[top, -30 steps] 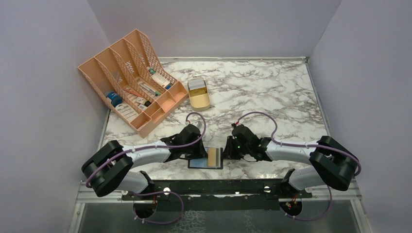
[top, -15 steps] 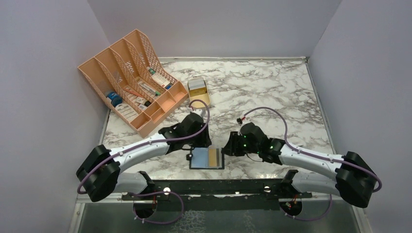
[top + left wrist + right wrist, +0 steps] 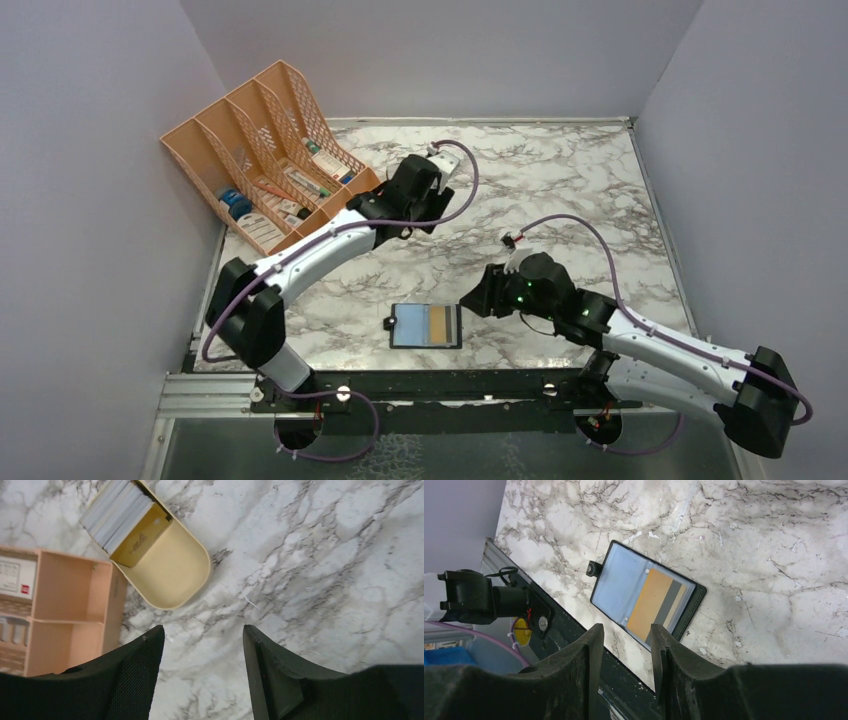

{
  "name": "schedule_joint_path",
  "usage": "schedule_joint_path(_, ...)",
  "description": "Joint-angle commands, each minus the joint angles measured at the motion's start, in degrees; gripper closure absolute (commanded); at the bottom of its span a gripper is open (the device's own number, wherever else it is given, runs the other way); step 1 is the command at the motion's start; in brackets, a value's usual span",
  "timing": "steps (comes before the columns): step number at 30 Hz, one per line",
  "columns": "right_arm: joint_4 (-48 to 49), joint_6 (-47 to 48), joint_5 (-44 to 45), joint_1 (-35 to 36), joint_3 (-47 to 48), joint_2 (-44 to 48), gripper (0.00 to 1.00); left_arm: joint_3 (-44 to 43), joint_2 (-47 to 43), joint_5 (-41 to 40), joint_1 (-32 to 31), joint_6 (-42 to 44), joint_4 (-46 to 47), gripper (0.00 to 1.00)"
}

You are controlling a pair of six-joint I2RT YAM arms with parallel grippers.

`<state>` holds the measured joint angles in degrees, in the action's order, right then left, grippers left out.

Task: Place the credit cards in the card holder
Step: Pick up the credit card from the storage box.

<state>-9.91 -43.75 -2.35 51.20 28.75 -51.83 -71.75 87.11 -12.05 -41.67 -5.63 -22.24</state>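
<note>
- The left claw (image 3: 200, 675) is spread and holds nothing. Bare marble-patterned bench (image 3: 320, 565) shows between its black fingers (image 3: 142, 677).
- Just beyond its fingertips lies a tan oval tin (image 3: 172, 572), close against the corner of the peach mesh file organiser (image 3: 65, 615).
- In the far end of the tin stands a stack of pale grey credit cards (image 3: 112, 510), edge up. A gold card (image 3: 141, 537) leans at the front of the stack, and the small mark printed on it is too blurred to read.
- A white label with a red spot (image 3: 12, 577) sits in the organiser; its writing cannot be read.
- The right claw (image 3: 624, 665) is also spread, with nothing between its fingers. It hangs above the bench, apart from the card holder (image 3: 616, 587).
- The card holder lies open and flat near the front edge of the bench, blue-grey lining up, with its snap tab (image 3: 594, 569) sticking out at one side.
- A gold-yellow card (image 3: 649, 602) sits in one half of the holder, and a dark grey stripe runs across it. No print can be made out on the card.
- From above, the organiser's compartments hold bottles and tubes, one of them with a blue (image 3: 237, 205) top. Their labels are too small to read.
</note>
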Motion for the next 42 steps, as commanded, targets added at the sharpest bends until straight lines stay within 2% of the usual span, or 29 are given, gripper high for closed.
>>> schedule_joint_path(1,-1.06,1.87,2.35,0.22,0.96,1.63,0.6,-8.52,8.17,-2.03,1.01,17.62,-3.67,0.38)
schedule_joint_path(10,-3.53,2.44,2.99,0.22,3.6,1.19,0.6,-19.81,23.96,-4.23,6.29,32.11,-1.15,0.41)
schedule_joint_path(15,-5.56,2.57,3.69,0.22,5.01,0.85,0.6,-21.12,28.24,-5.05,8.64,35.24,2.77,0.42)
schedule_joint_path(20,-6.49,2.6,4.43,0.21,6.05,0.73,0.6,-19.93,31.01,-10.03,9.22,39.61,8.11,0.41)
schedule_joint_path(33,-6.5,2.33,5.32,0.22,7.36,-0.99,0.6,-22.52,36.98,-10.29,9.99,41.3,9.85,0.42)
schedule_joint_path(42,-6.81,2.18,5.97,0.21,7.32,-0.41,0.6,-23.52,38.44,-12.68,10.03,42.37,10.51,0.49)
